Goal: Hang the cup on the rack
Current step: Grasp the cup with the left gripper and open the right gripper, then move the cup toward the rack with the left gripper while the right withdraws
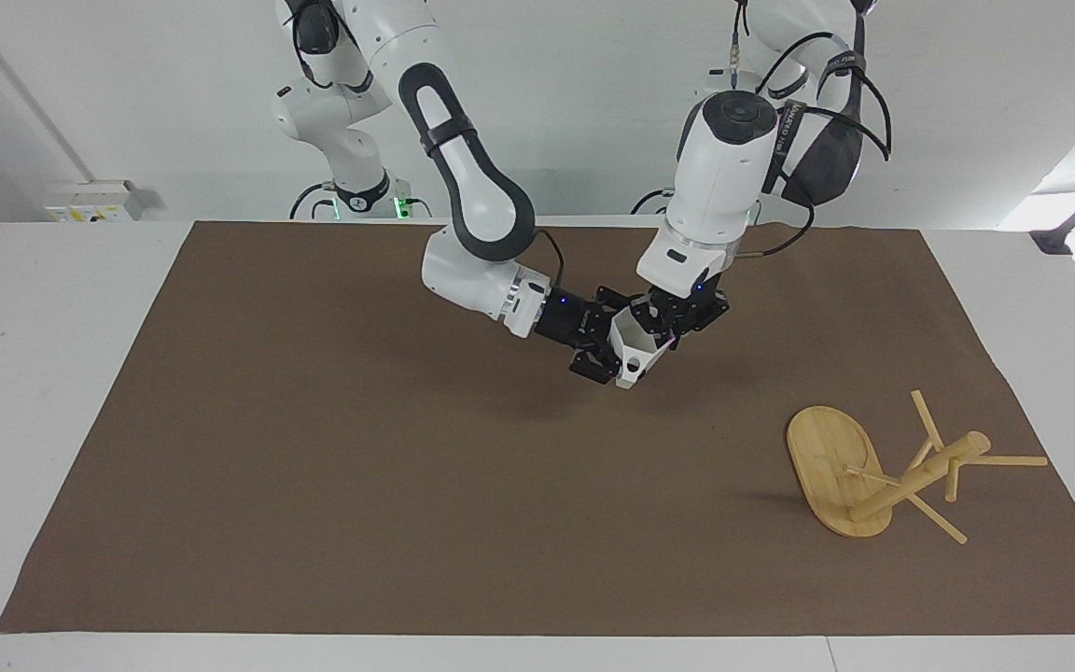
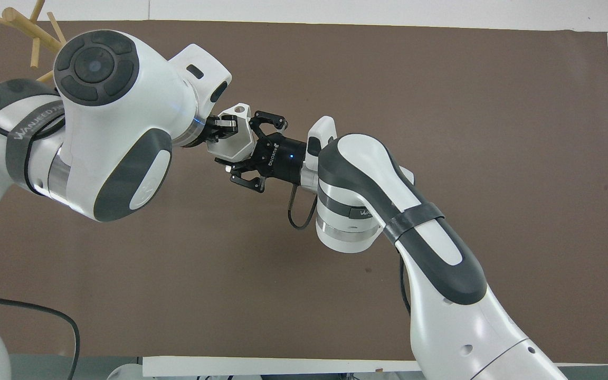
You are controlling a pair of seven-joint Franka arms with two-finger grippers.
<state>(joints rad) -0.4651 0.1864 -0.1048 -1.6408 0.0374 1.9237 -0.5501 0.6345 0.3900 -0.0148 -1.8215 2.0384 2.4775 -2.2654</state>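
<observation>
Cup (image 1: 635, 347) is hanging in mid-air over the middle of the desk (image 1: 314, 448), and I am holding it with both tools at once: the right tool (image 1: 614, 347) is gripping its side, the left tool (image 1: 663, 331) is pinching its rim from above. The rack (image 1: 883, 471) is standing upright toward the left arm's end, post pointing up, so the left arm is the nearer one.
</observation>
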